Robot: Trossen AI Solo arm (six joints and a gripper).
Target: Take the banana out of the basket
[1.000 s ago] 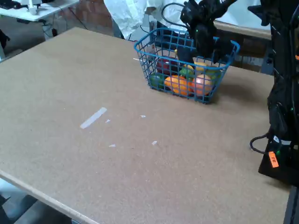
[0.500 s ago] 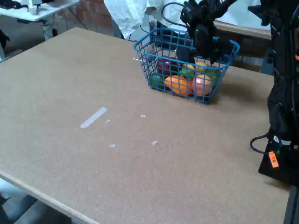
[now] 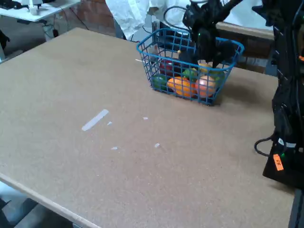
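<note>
The blue wire basket (image 3: 139, 47) stands at the back of the brown table, just right of centre in the wrist view. My black gripper (image 3: 206, 59) reaches down into its right half. Just under the fingers a small piece of the yellow banana (image 3: 204, 67) shows; the rest is hidden by the gripper and the other fruit. The fingers are dark and overlap, so I cannot tell whether they are shut on the banana. Around it lie an orange fruit (image 3: 181, 86), a pinkish round fruit (image 3: 206, 85), green pieces (image 3: 159, 81) and a red one (image 3: 166, 66).
The arm's black base (image 3: 286, 118), with a cable and an orange tag (image 3: 278, 162), stands at the table's right edge. A strip of white tape (image 3: 95, 119) and small flecks lie mid-table. White cloth (image 3: 128, 14) hangs behind the basket.
The gripper has shifted slightly down inside the basket. Less of the banana's yellow shows beneath it than a second ago. The basket has stayed put.
</note>
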